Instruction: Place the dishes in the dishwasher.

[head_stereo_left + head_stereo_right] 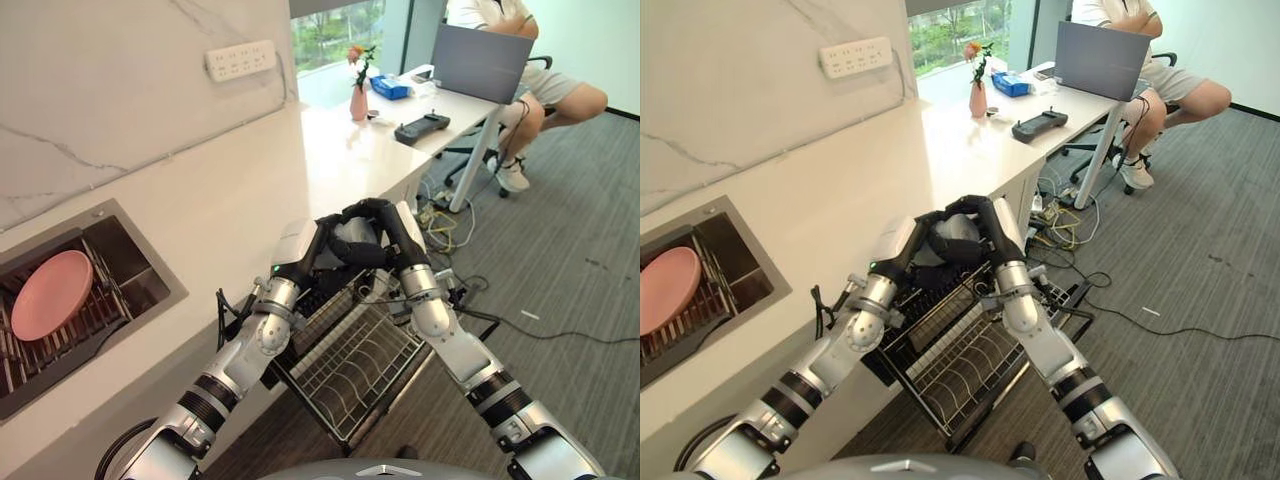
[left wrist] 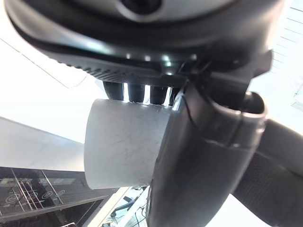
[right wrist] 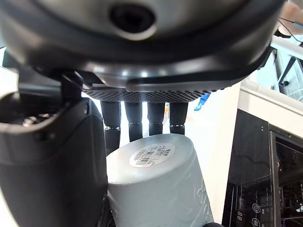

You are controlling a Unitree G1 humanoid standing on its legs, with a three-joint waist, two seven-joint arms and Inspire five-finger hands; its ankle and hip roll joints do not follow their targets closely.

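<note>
Grey cup [image 3: 156, 189] gripped between left hand [image 1: 318, 246] and right hand [image 1: 392, 228], fingers of both curled round it, above pulled-out dishwasher rack [image 1: 355, 372]. Pink plate [image 1: 52, 293] well left of rack, in sink [image 1: 140, 290].

Overhead stereo pair; two close wrist views
</note>
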